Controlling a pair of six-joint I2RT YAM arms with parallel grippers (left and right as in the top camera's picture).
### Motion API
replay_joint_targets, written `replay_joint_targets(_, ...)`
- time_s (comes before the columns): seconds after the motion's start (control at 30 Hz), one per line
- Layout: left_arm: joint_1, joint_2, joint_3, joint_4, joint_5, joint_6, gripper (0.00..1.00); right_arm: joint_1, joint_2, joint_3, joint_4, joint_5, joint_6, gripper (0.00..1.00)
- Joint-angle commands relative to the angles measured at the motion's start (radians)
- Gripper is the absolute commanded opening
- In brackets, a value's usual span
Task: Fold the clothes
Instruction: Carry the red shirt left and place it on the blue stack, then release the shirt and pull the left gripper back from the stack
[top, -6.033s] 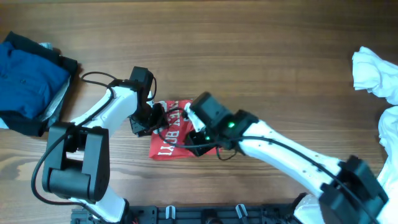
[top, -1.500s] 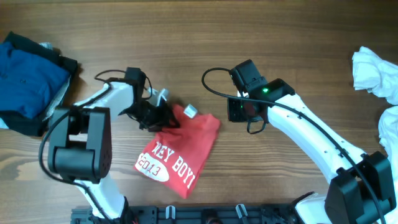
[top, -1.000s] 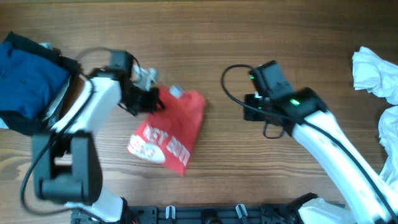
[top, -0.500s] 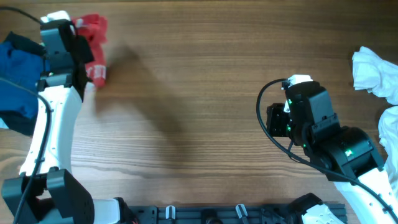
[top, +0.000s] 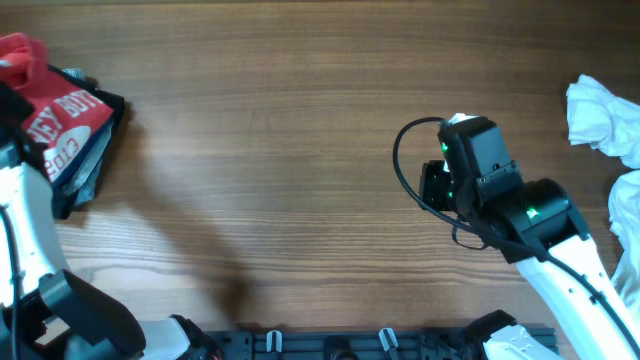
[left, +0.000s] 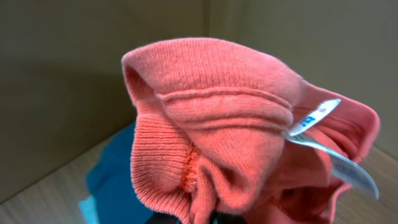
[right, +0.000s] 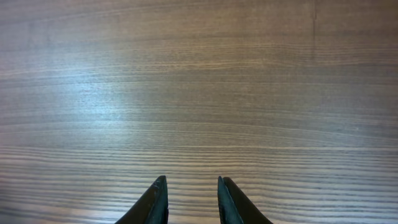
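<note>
Red T-shirt (top: 55, 120), bunched at the far left of the surface (top: 300, 150) over a dark garment pile (top: 88, 172), pinched in the left pincer (left: 202, 219); the left arm (top: 22, 230) stretches far-left. Right pincer (right: 191, 199), slightly spread, points down at wood, right of centre.

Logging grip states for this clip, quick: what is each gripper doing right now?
Left gripper: closed on the red T-shirt.
Right gripper: partly open, holding nothing.
</note>
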Motion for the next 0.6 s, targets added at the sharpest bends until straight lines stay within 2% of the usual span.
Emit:
replay_joint_targets(0.0, 0.072, 0.050, 0.020, 0.034, 0.070, -0.052, 0.11, -0.002, 0.009, 0.019, -0.001, 0.018, 0.014, 0.27)
replay_joint_targets(0.07, 0.101, 0.108, 0.020, 0.053, 0.119, -0.052, 0.29, -0.002, 0.009, 0.019, -0.001, 0.017, 0.014, 0.27)
replay_joint_targets(0.1, 0.106, 0.126, 0.020, 0.056, 0.118, -0.055, 0.35, -0.002, 0.009, 0.019, -0.002, 0.017, 0.014, 0.26)
replay_joint_targets(0.13, 0.113, 0.151, 0.020, 0.058, 0.119, -0.055, 0.47, -0.002, 0.009, 0.019, -0.006, 0.017, 0.019, 0.27)
replay_joint_targets(0.37, 0.160, 0.185, 0.020, 0.064, 0.119, -0.093, 0.51, -0.002, 0.009, 0.019, -0.028, 0.018, 0.040, 0.26)
replay_joint_targets(0.47, 0.164, 0.183, 0.020, 0.063, 0.273, -0.096, 0.54, -0.002, 0.009, 0.019, -0.026, 0.018, 0.040, 0.27)
replay_joint_targets(0.53, 0.148, 0.183, 0.020, 0.067, 0.379, -0.095, 0.59, -0.002, 0.010, 0.019, -0.021, 0.018, 0.039, 0.34)
replay_joint_targets(0.57, 0.126, 0.183, 0.020, 0.064, 0.417, -0.091, 0.61, -0.002, 0.013, 0.019, -0.016, 0.018, 0.040, 0.43)
